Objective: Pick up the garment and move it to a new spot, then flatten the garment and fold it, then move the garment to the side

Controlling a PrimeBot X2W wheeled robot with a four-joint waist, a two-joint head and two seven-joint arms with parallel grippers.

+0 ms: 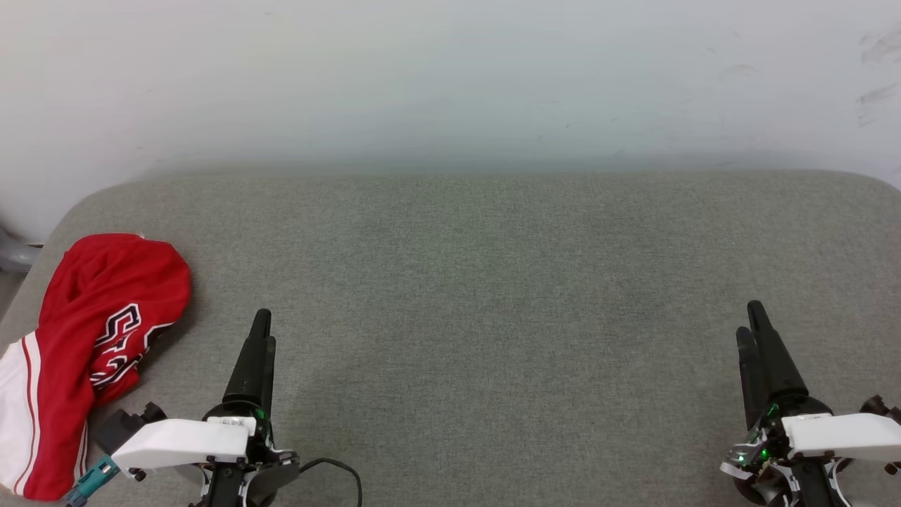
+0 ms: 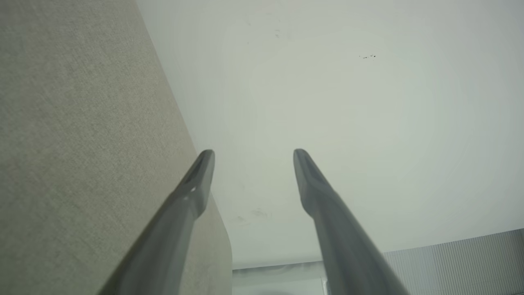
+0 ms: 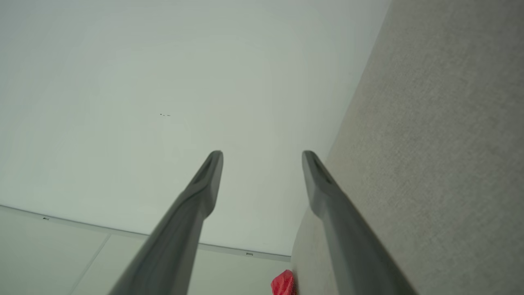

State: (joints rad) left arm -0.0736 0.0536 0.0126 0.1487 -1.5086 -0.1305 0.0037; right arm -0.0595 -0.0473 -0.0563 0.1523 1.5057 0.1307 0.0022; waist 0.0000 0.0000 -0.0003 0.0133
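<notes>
The crumpled red jersey T-shirt with a white sleeve lies at the left edge of the grey fabric-covered counter, near the left end effector, released and empty like the right end effector far across

The only writing stood on the red garment, crumpled at the near left of the grey surface: black-and-white outlined lettering across its front. The folds broke it up. One curved stroke looked like an S, but no word or number could be read whole. A small dark mark on the white wrist cover just right of it was too small to read.
</notes>
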